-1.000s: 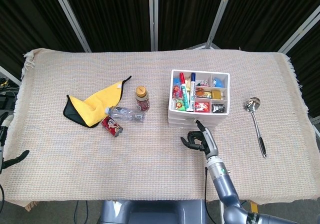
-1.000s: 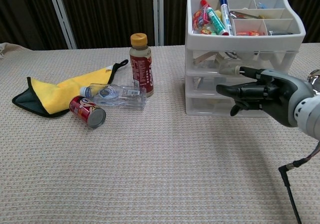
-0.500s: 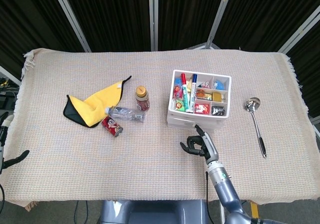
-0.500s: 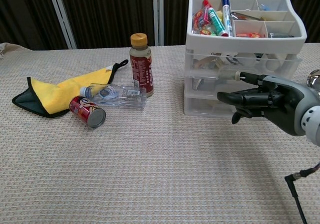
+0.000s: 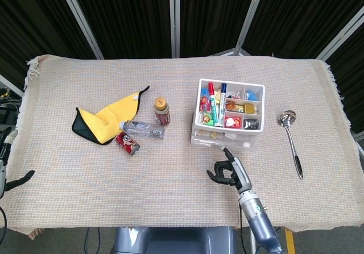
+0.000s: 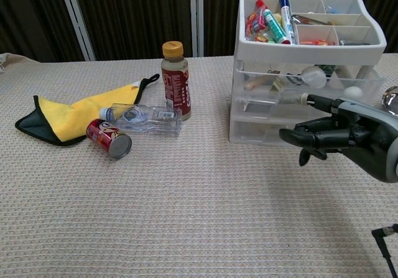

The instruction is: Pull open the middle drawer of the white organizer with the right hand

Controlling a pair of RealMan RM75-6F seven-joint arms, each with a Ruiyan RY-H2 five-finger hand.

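Observation:
The white organizer [image 5: 199, 103] stands right of the table's middle, its top tray [image 6: 298, 53] full of markers and small items. The drawer [image 6: 267, 93] right under the tray is slid out toward me, with a white ball and other bits showing inside; in the head view this drawer [image 5: 219, 143] juts out in front. My right hand [image 6: 339, 138] is just in front of it, fingers curled, one fingertip hooked on the drawer's front edge. The same right hand [image 5: 230, 171] is in the head view too. My left hand [image 5: 7, 171] is at the far left edge, partly cut off, holding nothing.
A yellow cloth [image 5: 102, 119], a brown bottle [image 5: 162, 111], a clear bottle lying down [image 5: 142, 129] and a red can [image 5: 127, 142] sit left of the organizer. A metal spoon [image 5: 291, 140] lies to its right.
My right hand has drawn back toward me and the drawer has slid out with it, baring its contents. The organizer shifted slightly. The left hand stayed put.

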